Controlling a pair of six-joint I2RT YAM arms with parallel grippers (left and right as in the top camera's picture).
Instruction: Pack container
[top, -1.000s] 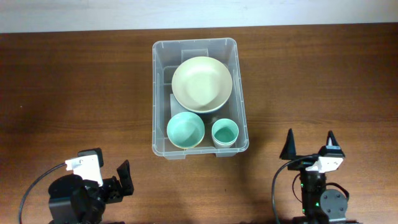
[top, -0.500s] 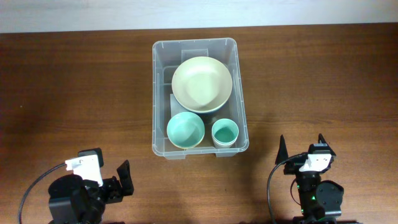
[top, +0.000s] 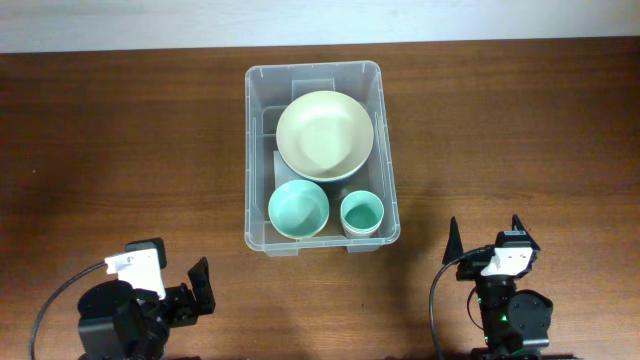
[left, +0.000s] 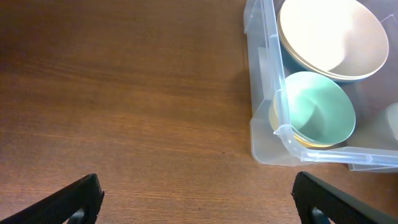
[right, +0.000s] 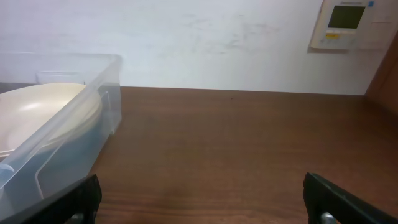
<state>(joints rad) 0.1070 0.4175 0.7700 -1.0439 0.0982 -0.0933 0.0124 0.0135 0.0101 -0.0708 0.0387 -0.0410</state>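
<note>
The clear plastic container (top: 260, 230) stands at the table's middle back. Inside it lie a large cream bowl (top: 324, 135), a teal bowl (top: 298, 208) and a small teal cup (top: 361, 212). In the left wrist view the container's wall (left: 264, 93) is at the right with the cream bowl (left: 329, 34) and the teal bowl (left: 317, 109) inside. In the right wrist view the container (right: 56, 149) is at the left. My left gripper (top: 190, 285) is open and empty at the front left. My right gripper (top: 487, 235) is open and empty at the front right.
The brown wooden table (top: 120, 150) lies around the container. A white wall with a thermostat panel (right: 349, 23) stands behind the table's far edge in the right wrist view.
My right gripper has drawn back toward the front edge and slightly left since one second ago. The left arm and the container's contents have not moved.
</note>
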